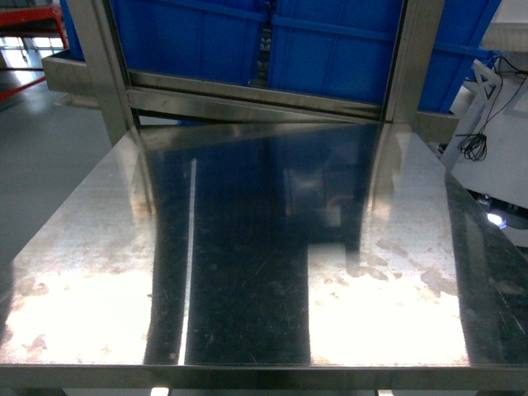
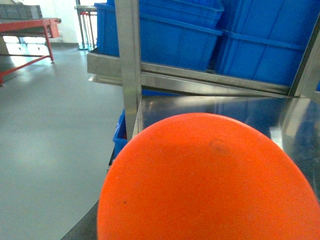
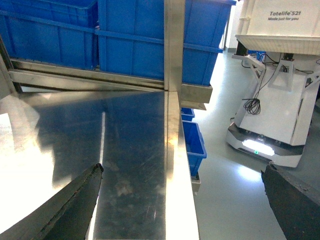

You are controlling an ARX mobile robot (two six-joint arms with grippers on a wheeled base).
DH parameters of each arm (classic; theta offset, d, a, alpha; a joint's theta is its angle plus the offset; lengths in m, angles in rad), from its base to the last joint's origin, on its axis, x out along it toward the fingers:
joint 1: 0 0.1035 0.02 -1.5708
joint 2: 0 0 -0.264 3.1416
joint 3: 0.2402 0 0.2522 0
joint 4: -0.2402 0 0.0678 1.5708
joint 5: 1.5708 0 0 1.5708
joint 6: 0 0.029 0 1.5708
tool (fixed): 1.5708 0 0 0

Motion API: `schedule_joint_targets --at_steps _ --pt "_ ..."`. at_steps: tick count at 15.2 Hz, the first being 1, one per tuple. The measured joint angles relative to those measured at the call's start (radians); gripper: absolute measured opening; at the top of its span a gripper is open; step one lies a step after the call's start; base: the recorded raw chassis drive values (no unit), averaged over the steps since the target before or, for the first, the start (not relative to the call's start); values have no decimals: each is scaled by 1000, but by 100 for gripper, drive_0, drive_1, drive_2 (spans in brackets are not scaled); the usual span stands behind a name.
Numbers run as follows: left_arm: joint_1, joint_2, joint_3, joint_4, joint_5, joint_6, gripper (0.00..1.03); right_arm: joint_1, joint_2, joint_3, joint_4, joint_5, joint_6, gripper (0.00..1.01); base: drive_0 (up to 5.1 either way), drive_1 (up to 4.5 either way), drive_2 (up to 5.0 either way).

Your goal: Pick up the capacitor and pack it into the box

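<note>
No box shows in any view. The steel table [image 1: 247, 272] lies bare in the head view, and neither arm appears there. In the left wrist view a large round orange thing [image 2: 210, 180], most likely the capacitor, fills the lower frame and hides the jaws. Only a dark sliver of one of the fingers [image 2: 82, 226] shows at its lower left, so I cannot tell the grip. My right gripper [image 3: 181, 169] hangs over the table's right edge, open wide, with nothing between its dark fingers [image 3: 75, 205].
Blue plastic bins [image 1: 330, 49] sit on a steel rack behind the table, between upright posts [image 1: 412, 58]. A smaller blue bin [image 3: 194, 142] stands below the table's right side. A white wheeled machine [image 3: 275, 100] is parked on the floor to the right.
</note>
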State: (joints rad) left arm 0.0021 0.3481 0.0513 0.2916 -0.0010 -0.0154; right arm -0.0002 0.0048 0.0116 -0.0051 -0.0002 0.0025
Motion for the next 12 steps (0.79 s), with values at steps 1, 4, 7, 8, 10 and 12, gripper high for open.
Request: schedule_joint_targets --at_steps 1,4,7,8,10,12 --pt "-6 -22 -5 -16 0 0 44 0 0 0 0 0 0 98 0 0 0" --pt "-4 -71 -39 -12 1 1 44 0 0 0 0 0 0 98 0 0 0" --pt "-4 -132 -38 -72 1 1 44 0 0 0 0 0 0 98 0 0 0" --pt "-4 -149 -38 -97 1 1 44 0 0 0 0 0 0 98 0 0 0" --pt "-4 -183 -38 -133 1 1 44 0 0 0 0 0 0 98 0 0 0" --pt "-4 -340 -38 -290 1 1 44 0 0 0 0 0 0 98 0 0 0"
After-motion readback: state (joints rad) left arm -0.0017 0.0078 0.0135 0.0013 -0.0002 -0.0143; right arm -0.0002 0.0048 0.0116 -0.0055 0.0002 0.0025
